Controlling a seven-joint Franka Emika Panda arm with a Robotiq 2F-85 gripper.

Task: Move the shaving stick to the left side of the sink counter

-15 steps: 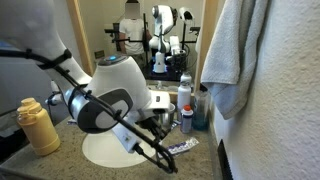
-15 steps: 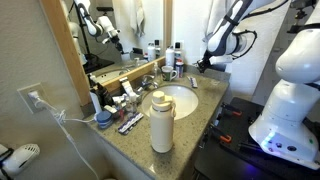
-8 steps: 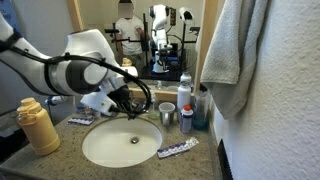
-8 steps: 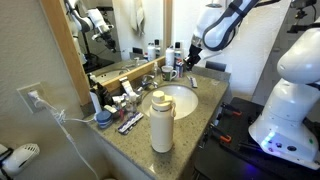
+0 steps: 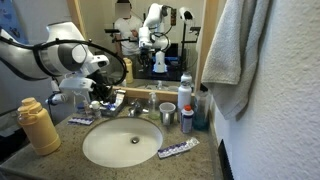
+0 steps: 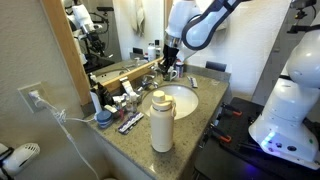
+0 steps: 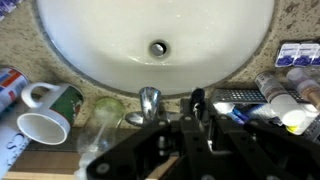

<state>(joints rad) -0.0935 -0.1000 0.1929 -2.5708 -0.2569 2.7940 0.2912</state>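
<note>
Shaving stick not discernible, presumably carried in gripper (image 6: 167, 68); jaws nearly shut on something. Gripper hangs over tap (image 7: 150, 100), above sink counter (image 6: 195, 122), likely clearing the mug (image 7: 45, 115).

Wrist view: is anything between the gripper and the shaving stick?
Nothing visible does. The shaving stick is not discernible, presumably held in the gripper over the tap. Nearby stand small bottles. The jaws are nearly shut on something.
</note>
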